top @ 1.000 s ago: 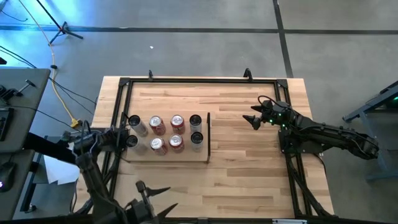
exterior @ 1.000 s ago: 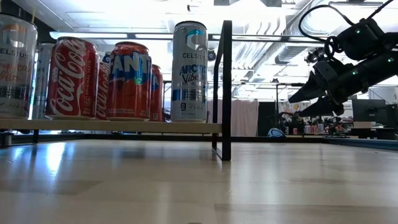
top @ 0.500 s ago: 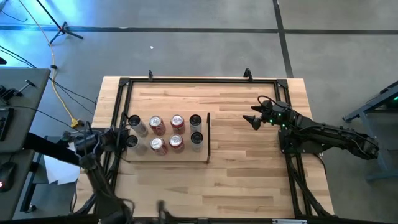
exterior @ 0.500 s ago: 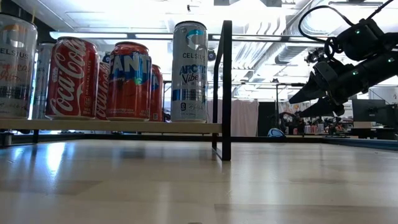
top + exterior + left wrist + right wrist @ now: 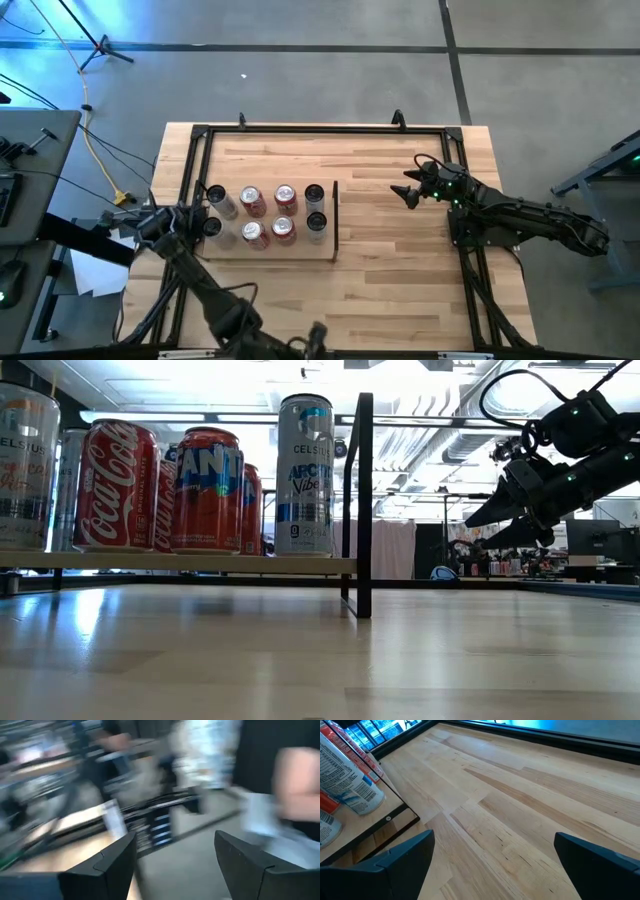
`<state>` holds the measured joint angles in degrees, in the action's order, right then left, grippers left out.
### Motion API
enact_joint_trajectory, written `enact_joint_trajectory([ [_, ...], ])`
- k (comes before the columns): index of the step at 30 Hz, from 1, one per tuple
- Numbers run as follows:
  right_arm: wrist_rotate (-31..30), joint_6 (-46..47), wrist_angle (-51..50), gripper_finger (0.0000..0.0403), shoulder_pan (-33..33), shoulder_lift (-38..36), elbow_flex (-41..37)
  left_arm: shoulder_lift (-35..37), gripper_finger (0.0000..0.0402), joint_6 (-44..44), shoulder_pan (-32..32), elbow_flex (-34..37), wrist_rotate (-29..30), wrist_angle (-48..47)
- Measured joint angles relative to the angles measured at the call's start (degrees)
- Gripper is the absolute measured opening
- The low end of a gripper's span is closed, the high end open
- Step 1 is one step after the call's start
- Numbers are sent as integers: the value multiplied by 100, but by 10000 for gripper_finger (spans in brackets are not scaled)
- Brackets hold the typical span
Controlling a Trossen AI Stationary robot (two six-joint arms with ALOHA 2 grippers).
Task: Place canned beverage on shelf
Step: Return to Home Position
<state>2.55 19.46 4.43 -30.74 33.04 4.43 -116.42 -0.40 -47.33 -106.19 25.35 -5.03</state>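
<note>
Left end effector (image 5: 175, 847) open, empty; moved sideways along counter (image 5: 390, 270) edge within last second. Right end effector (image 5: 410, 191) open, empty, unmoved over bare counter. Eight cans (image 5: 284, 196) stood on shelf; placement judged complete.

Eight upright cans stand in two rows of four on the pale-wood shelf (image 5: 270, 252), toward nine o'clock on the worktop (image 5: 400, 270). A Coca-Cola can (image 5: 118, 485) and Fanta can (image 5: 208, 490) sit mid-row. A silver Celsius can (image 5: 305, 475) stands beside the dark upright strip (image 5: 335, 215) edging the shelf at three o'clock.
</note>
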Motion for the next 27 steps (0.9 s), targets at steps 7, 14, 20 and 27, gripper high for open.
enact_joint_trajectory([
  [7,0,0,0,399,2,-2,0,252,239,368,214,4,-1537,-266],
  [14,0,2,0,399,2,0,0,299,239,395,474,4,-1826,-251],
  [20,0,2,2,399,1,-1,0,280,239,54,903,197,-2650,113],
  [27,0,2,2,399,1,-2,0,280,239,228,1047,247,-2978,118],
])
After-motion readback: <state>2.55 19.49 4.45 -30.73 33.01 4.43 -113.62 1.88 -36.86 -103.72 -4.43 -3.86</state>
